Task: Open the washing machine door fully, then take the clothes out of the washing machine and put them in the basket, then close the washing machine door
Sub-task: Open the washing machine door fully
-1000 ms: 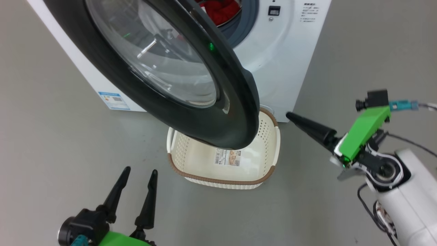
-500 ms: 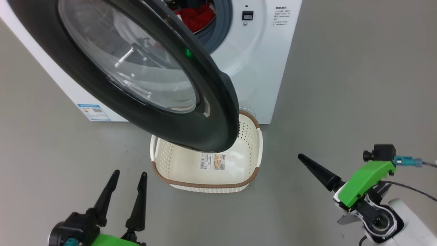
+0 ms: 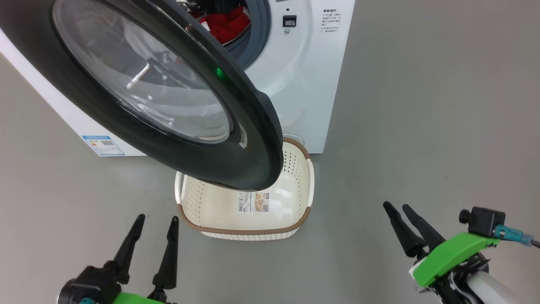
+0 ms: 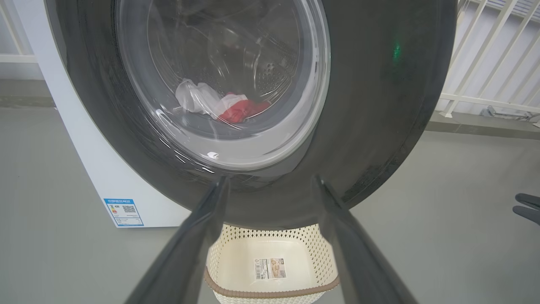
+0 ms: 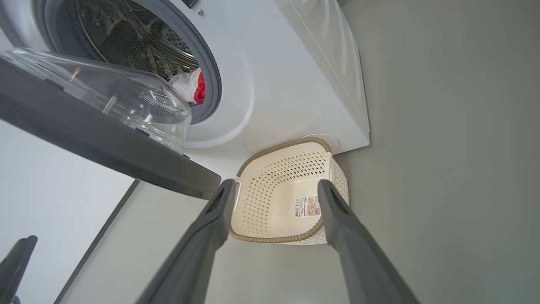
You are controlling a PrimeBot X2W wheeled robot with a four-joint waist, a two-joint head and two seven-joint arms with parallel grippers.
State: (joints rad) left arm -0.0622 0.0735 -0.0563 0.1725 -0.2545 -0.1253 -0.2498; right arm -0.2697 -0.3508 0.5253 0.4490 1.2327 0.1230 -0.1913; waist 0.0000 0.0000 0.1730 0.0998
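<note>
The washing machine door [image 3: 257, 135] stands swung out from the washing machine [image 3: 303, 84]. The lower edge of its black rim hangs over the far part of the basket [image 3: 244, 231]. The basket sits on the grey floor [image 3: 422, 126], close against the foot of the machine near its right front corner. Its near, brown-edged rim is clear of the door.

The clothes [image 3: 223, 23], red and white, lie inside the drum at the lip of the opening, behind the door's glass bowl.

The left tool [image 3: 157, 218] hangs low in front of the door with its fingers apart, holding nothing. In its wrist view the door's rim sits just past the fingertips. The right tool [image 3: 395, 205] is over bare floor to the right of the basket. Its fingers are also spread and empty, and frame the basket in its own wrist view.

To the right of the machine and basket the floor runs wide and open. On the left side the door's sweep takes up most of the space.
</note>
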